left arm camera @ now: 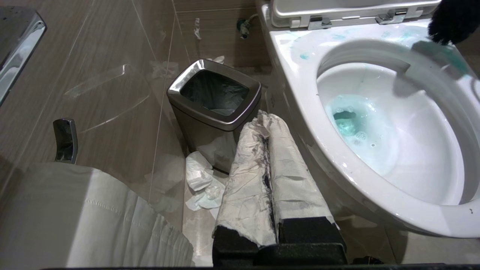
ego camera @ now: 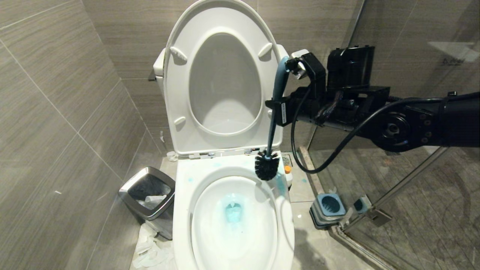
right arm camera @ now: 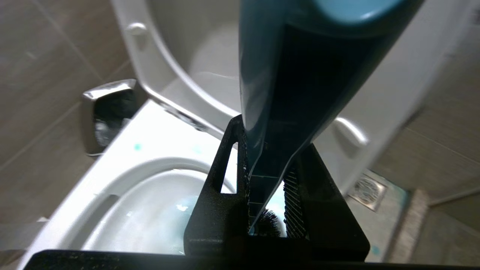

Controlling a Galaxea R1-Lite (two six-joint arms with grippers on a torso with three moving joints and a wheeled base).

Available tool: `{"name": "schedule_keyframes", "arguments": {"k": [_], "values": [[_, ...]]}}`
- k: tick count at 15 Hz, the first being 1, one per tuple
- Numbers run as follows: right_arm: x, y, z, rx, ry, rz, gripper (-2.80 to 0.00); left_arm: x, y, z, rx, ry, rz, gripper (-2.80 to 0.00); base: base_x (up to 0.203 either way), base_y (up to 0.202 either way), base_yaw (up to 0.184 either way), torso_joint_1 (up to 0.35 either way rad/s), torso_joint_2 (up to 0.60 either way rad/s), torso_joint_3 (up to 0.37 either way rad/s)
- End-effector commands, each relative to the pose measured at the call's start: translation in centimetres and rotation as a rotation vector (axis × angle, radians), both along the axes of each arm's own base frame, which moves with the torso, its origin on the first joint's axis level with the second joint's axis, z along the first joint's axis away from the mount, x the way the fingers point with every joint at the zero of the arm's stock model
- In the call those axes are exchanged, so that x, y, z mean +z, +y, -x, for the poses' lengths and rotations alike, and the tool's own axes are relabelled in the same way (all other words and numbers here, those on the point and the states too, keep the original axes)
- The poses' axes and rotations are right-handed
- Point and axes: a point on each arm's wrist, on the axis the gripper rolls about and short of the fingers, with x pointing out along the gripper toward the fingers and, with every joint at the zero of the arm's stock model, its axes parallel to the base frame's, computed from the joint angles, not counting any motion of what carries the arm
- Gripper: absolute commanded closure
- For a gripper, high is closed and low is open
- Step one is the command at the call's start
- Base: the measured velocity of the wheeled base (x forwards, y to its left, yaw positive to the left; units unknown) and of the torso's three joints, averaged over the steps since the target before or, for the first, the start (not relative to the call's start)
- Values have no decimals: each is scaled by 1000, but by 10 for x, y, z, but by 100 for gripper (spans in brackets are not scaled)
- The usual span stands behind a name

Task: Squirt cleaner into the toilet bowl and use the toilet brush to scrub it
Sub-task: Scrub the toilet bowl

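Observation:
The toilet bowl (ego camera: 204, 225) stands open with pale blue foamy water at its bottom and blue spots on the rim. My right gripper (ego camera: 276, 110) is shut on the blue-grey handle of the toilet brush (ego camera: 279, 80), which hangs nearly upright. Its black bristle head (ego camera: 266, 165) hovers over the bowl's back right rim. In the right wrist view the handle (right arm camera: 285, 93) fills the space between the jaws of the gripper (right arm camera: 272, 138). The cleaner (ego camera: 288, 170) stands on the floor behind the brush head; only its orange cap and shoulder show. My left gripper (left arm camera: 263, 119), wrapped in white, hangs shut beside the bowl (left arm camera: 375, 195).
Seat and lid (ego camera: 221, 33) lean up against the tank. A silver-rimmed waste bin (ego camera: 148, 197) stands on the floor left of the toilet with crumpled paper (ego camera: 150, 251) beside it. The square brush holder (ego camera: 329, 208) sits right of the toilet by the glass shower door (ego camera: 393, 195).

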Motion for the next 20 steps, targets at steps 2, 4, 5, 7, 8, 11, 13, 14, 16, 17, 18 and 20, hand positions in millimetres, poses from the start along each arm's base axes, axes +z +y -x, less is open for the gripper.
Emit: {"name": "schedule_keyframes", "arguments": {"k": [2,4,5,7,8,11,13,14,16,17,18,20], "values": [[1,-26,-12,-63,-27,42,0,0,0,0,0,-1,0,0,0,0,0,0,0,0],[-9,-27,-15,-68,-3,57,0,0,0,0,0,-1,0,0,0,0,0,0,0,0],[-14,-26,-17,-68,7,63,0,0,0,0,0,-1,0,0,0,0,0,0,0,0],[-25,-24,-22,-67,27,80,0,0,0,0,0,-1,0,0,0,0,0,0,0,0],[-29,-25,-25,-70,24,97,0,0,0,0,2,-1,0,0,0,0,0,0,0,0],[-44,-26,-26,-63,50,139,0,0,0,0,0,-1,0,0,0,0,0,0,0,0],[-49,-14,-15,-22,74,143,0,0,0,0,0,-1,0,0,0,0,0,0,0,0],[-50,-4,-6,5,92,129,0,0,0,0,0,-1,0,0,0,0,0,0,0,0],[-48,21,13,66,131,66,0,0,0,0,0,-1,0,0,0,0,0,0,0,0],[-46,34,23,99,146,40,0,0,0,0,0,-1,0,0,0,0,0,0,0,0],[-47,44,29,125,155,32,0,0,0,0,0,-1,0,0,0,0,0,0,0,0],[-44,57,34,159,146,16,0,0,0,0,0,-1,0,0,0,0,0,0,0,0]]}}
